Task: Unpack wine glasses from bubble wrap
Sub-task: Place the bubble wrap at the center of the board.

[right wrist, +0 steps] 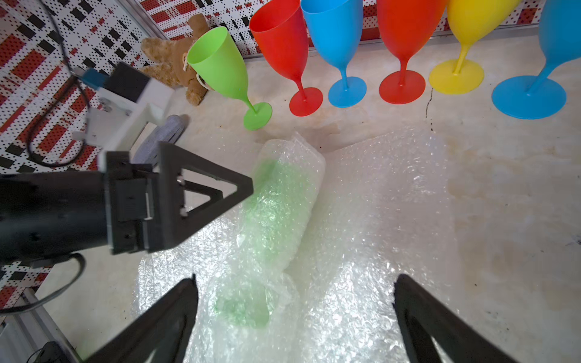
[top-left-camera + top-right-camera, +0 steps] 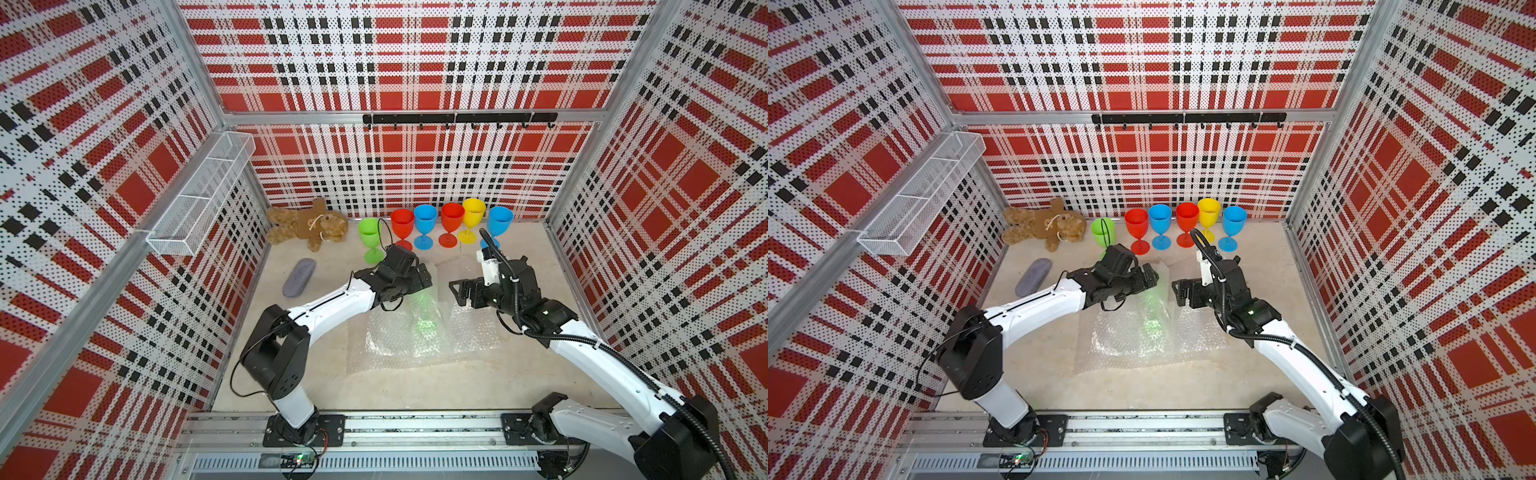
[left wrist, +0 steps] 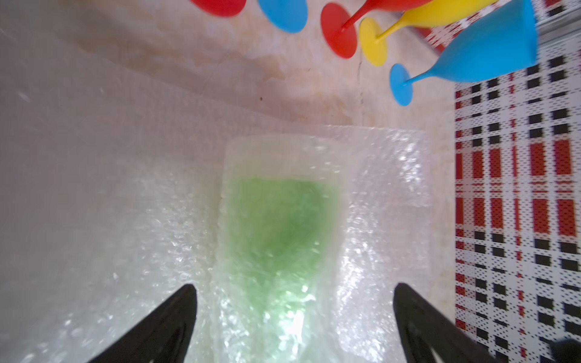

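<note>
Six wine glasses [image 2: 452,220] stood unwrapped up top; last green one [image 2: 424,316] lay in bubble wrap [image 2: 386,340] mid-frame. The left gripper [image 3: 294,286] and right gripper [image 1: 295,278] had fingers apart.

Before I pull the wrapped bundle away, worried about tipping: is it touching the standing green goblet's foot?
Apart. The right wrist view shows bare floor between the green goblet's foot and the wrapped bundle.

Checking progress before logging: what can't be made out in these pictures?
- Wrapped green plastic goblet, left wrist view: clear bubble wrap blurs its outline and stem.
- Upright green plastic goblet, in a top view: the left arm hides its foot.
- Red plastic goblet, left wrist view: bowl mostly cut off by the edge.
</note>
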You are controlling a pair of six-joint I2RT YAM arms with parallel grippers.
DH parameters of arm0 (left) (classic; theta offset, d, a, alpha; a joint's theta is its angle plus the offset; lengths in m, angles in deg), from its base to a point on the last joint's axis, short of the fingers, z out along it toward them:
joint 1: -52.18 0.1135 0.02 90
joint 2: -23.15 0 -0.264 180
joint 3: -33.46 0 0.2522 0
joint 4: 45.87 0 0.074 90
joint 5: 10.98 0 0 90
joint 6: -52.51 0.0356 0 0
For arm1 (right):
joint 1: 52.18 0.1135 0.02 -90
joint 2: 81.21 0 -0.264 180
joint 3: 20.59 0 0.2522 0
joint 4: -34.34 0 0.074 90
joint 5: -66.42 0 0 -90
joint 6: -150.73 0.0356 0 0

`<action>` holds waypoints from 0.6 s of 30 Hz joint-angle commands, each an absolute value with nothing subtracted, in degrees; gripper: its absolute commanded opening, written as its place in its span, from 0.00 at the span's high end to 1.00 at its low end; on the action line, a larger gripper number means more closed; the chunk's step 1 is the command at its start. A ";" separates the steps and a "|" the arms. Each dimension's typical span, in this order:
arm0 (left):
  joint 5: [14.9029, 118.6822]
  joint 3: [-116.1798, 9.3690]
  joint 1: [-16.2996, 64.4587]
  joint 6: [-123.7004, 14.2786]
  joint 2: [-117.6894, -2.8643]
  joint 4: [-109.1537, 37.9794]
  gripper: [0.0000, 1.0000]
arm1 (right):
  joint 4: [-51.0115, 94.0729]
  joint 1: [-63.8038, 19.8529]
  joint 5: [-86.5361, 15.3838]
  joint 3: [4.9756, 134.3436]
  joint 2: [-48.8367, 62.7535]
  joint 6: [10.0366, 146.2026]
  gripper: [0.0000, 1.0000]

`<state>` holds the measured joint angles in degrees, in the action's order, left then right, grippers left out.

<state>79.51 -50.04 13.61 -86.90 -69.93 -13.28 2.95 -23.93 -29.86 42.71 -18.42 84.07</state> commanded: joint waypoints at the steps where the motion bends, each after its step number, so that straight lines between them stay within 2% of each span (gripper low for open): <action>1: 81.58 -45.88 14.82 -83.83 -62.54 -16.98 0.02 | 3.96 -24.17 -34.64 43.39 -19.04 82.30 0.00; 6: 74.67 -30.75 21.06 -84.57 -50.16 -31.37 0.02 | -1.21 -20.50 -39.17 47.36 -13.26 78.32 0.03; 12: 78.07 -28.45 22.05 -79.50 -45.27 -25.96 0.01 | -8.64 -12.92 -34.18 54.30 -2.18 75.47 0.02; 15: 78.40 -25.07 21.60 -79.79 -42.94 -27.80 0.01 | -11.57 -11.22 -28.81 57.26 2.37 74.79 0.00; 18: 78.98 -22.79 20.30 -80.20 -42.60 -29.01 0.00 | -12.80 -9.82 -28.92 59.36 6.33 74.62 0.00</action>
